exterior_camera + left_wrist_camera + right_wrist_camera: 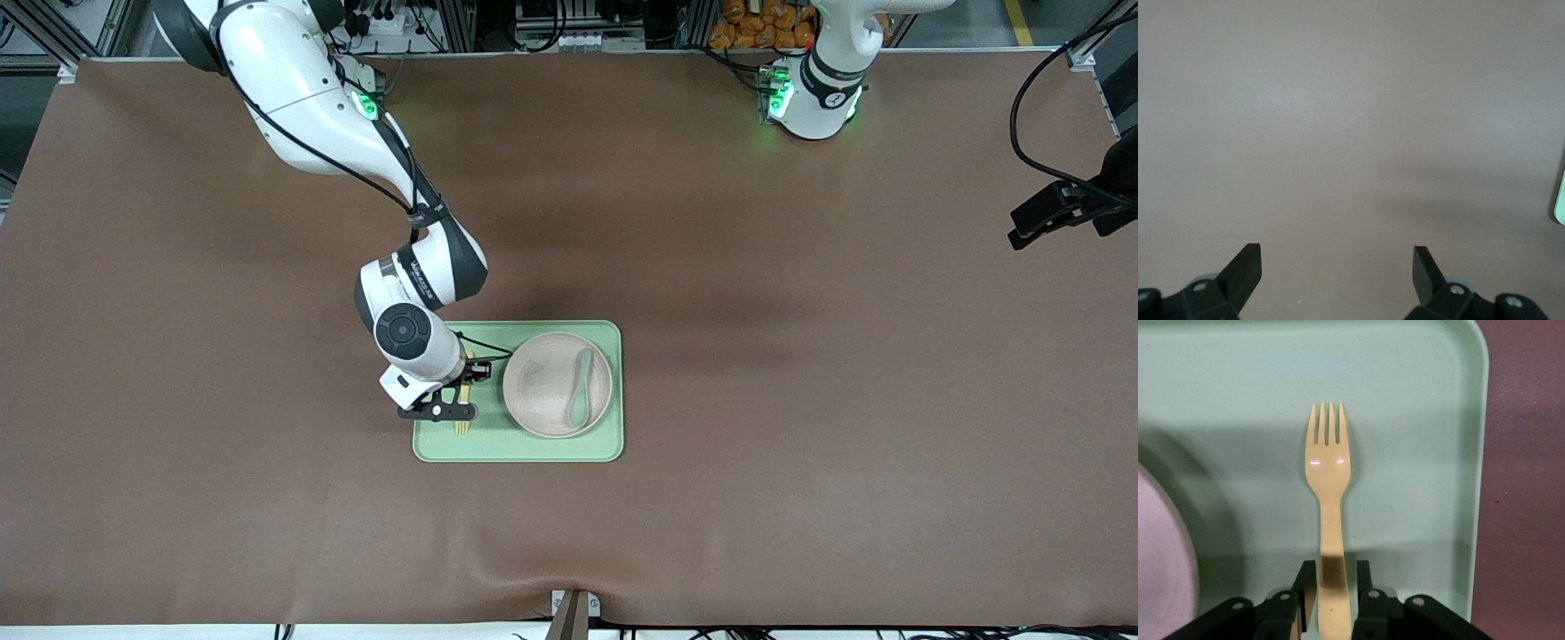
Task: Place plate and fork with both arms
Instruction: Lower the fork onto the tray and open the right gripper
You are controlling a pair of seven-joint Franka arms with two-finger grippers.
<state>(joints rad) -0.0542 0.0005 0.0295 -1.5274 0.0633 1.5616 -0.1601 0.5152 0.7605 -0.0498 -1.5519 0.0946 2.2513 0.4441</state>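
The pale-yellow fork (1328, 477) lies on the green tray (444, 449), at the tray's end toward the right arm, beside the plate; it also shows in the front view (461, 425). My right gripper (1336, 577) (449, 411) is low over the tray. Its fingers stand narrowly apart astride the fork's handle, with a thin gap on each side. The beige-pink plate (542, 391) sits on the tray with a grey-green spoon (580, 387) in it. My left gripper (1337, 260) is open and empty over bare table; it shows at the right edge of the front view.
The brown table mat (800, 400) lies all round the tray. A sliver of the tray's edge (1559, 200) shows in the left wrist view. My black left gripper, with a cable (1062, 209), hangs over the table's edge at the left arm's end.
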